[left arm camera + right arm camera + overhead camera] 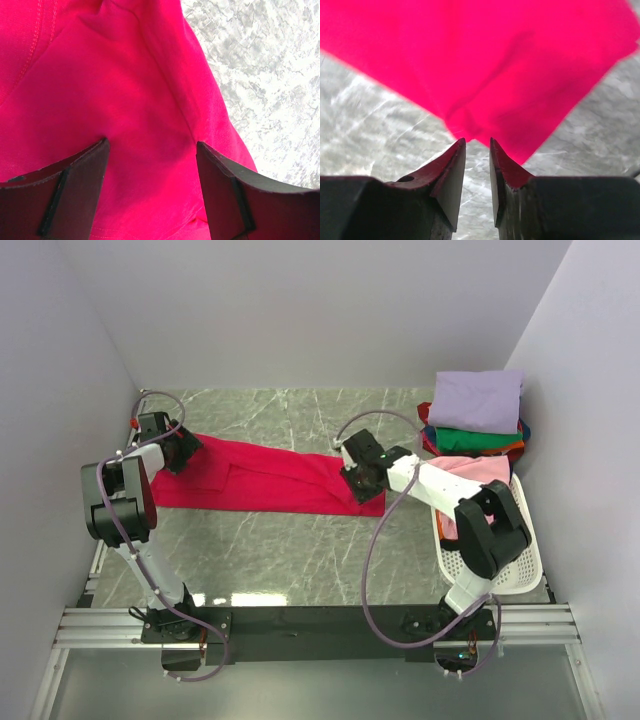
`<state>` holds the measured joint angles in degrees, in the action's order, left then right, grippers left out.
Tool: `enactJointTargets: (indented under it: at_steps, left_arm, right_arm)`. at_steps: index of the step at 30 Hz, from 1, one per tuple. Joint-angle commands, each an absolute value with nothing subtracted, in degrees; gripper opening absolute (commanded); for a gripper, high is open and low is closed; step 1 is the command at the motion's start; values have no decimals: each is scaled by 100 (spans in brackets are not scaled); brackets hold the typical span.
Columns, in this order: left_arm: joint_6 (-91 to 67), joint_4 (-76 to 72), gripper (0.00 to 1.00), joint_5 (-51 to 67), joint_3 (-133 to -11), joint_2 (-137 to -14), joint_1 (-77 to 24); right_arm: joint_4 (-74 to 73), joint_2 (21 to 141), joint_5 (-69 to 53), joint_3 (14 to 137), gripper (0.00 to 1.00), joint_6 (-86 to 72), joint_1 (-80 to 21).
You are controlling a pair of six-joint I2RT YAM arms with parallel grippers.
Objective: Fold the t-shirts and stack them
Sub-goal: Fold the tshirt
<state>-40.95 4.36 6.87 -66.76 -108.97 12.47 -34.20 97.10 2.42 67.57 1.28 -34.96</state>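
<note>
1. Top external view:
   - The crimson t-shirt (270,480) lies spread flat in a long band across the marble counter (290,550).
   - The left end effector (178,452) sits over the shirt's left end.
   - The right end effector (358,480) sits at the shirt's right end, by its near corner.
   - From this height I cannot tell how far apart either pair of fingers stands.
   - Well to the right of the crimson shirt, against the wall, is a stack with a folded lavender t-shirt (477,400) on top and a green t-shirt (475,438) under it.
   - A pink t-shirt (470,468) lies crumpled just nearer than that stack, at the far end of a white perforated basket (525,540).

2. Left wrist view:
   - The left end effector (151,145) is spread wide apart.
   - Its dark fingers (85,170) are directly above the crimson t-shirt (125,100), with cloth showing in the gap and nothing pinched.
   - A fold ridge runs up the fabric.
   - The bare counter (270,75) lies beyond the shirt's right edge.

3. Right wrist view:
   - The right end effector (477,142) has its fingers drawn close, with only a narrow slit left between the tips.
   - The tips point at a corner of the crimson t-shirt (495,60) and sit just short of it, with no cloth between them.
   - The counter (370,125) shows on both sides of that corner.
</note>
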Motion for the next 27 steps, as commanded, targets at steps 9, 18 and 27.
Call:
enactJointTargets:
  at_steps: [9, 18, 27]
  left_arm:
    - [-3938, 598, 77, 729, -6653, -10740, 1283]
    - [-3920, 615, 77, 703, -6662, -10767, 1292]
    - [-3911, 642, 77, 685, -6706, -10811, 1292]
  right_arm:
    - [-2488, 10089, -631, 7189, 36, -1116, -1952]
    - [-2443, 10889, -484, 7760, 39, -1353, -1732]
    - [-2619, 10969, 104, 7840, 41, -1406, -1696]
